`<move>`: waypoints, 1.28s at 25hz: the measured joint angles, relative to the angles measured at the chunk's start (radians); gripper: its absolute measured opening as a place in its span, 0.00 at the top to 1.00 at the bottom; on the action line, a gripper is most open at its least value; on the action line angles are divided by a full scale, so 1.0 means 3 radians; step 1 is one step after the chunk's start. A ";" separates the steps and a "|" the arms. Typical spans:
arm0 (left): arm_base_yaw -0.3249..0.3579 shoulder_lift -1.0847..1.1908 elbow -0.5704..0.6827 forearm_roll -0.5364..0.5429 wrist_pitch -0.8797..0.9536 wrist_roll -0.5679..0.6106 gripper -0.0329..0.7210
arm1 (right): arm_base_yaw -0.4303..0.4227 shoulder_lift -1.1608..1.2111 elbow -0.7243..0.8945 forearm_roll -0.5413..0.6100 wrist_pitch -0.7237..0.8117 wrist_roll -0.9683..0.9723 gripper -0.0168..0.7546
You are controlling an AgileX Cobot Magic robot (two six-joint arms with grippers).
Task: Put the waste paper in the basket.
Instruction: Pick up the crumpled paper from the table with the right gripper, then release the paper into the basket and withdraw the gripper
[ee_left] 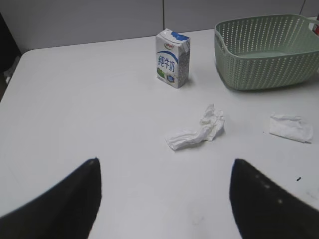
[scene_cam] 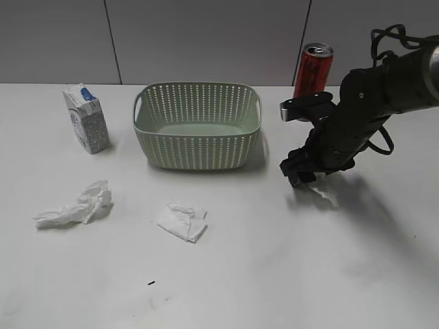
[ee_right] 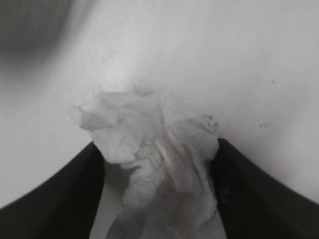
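Your right pincer [ee_right: 159,164] brackets a paper wad [ee_right: 149,144] without visibly clenching it, basket [scene_cam: 197,126] off to its left; left pincer [ee_left: 164,199] hangs released.

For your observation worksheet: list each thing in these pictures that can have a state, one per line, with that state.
basket: upright, empty.
left paper wad: loose on the table.
middle paper wad: loose on the table.
right paper wad: between the right gripper's fingers.
carton: upright.
can: upright, top opened.
right gripper: closing around the wad.
left gripper: open, empty.
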 joint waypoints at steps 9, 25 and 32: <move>0.0000 0.0000 0.0000 0.0003 0.0000 0.0000 0.19 | 0.0000 -0.0033 -0.0013 0.0023 0.0284 0.0035 0.91; 0.0000 0.0000 0.0000 0.0011 0.0003 0.0000 0.20 | 0.0018 -0.1146 -0.0364 0.0660 0.0446 -0.0774 0.93; 0.0000 0.0000 0.0000 0.0011 0.0006 0.0000 0.20 | 0.0353 -0.1031 -0.0707 0.1189 -0.0284 -0.1451 0.93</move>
